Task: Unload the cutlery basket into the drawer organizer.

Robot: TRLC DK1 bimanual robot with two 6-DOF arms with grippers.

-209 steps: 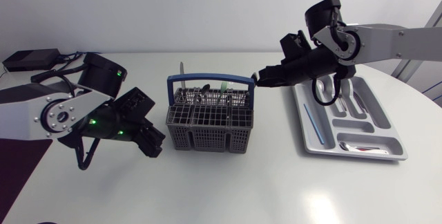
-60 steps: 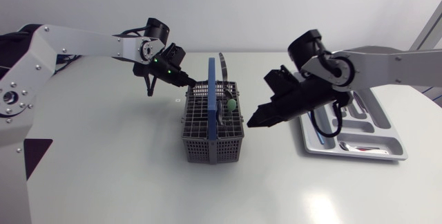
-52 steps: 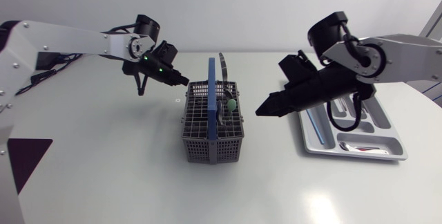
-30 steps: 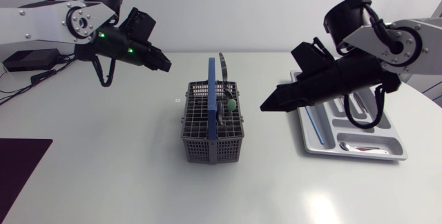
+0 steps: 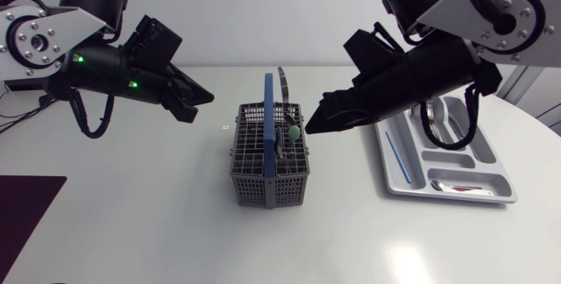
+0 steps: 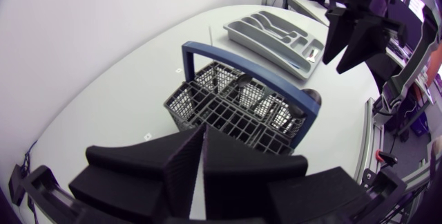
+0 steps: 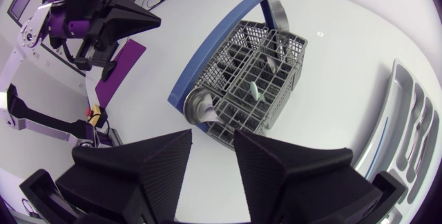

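Observation:
The grey cutlery basket (image 5: 270, 157) stands mid-table, its blue handle (image 5: 269, 131) running front to back. Inside it are a green-handled piece (image 5: 294, 131) and an upright metal utensil (image 5: 283, 82). The grey drawer organizer (image 5: 504, 198) lies to the right, with some cutlery in its compartments. My left gripper (image 5: 200, 100) hovers left of the basket and above it, partly open and empty; in the left wrist view the left gripper (image 6: 202, 158) points at the basket (image 6: 228, 103). My right gripper (image 5: 311, 124) hangs just right of the basket, open; nothing sits between the right gripper (image 7: 212, 158) fingers.
A dark purple mat (image 5: 26, 201) lies at the table's front left edge. A thin blue item (image 5: 399, 157) lies in the organizer's long left compartment. Bare table surrounds the basket in front and to the left.
The left gripper has risen beside the basket. The right arm has risen, its gripper has neared the basket, and its fingers have parted.

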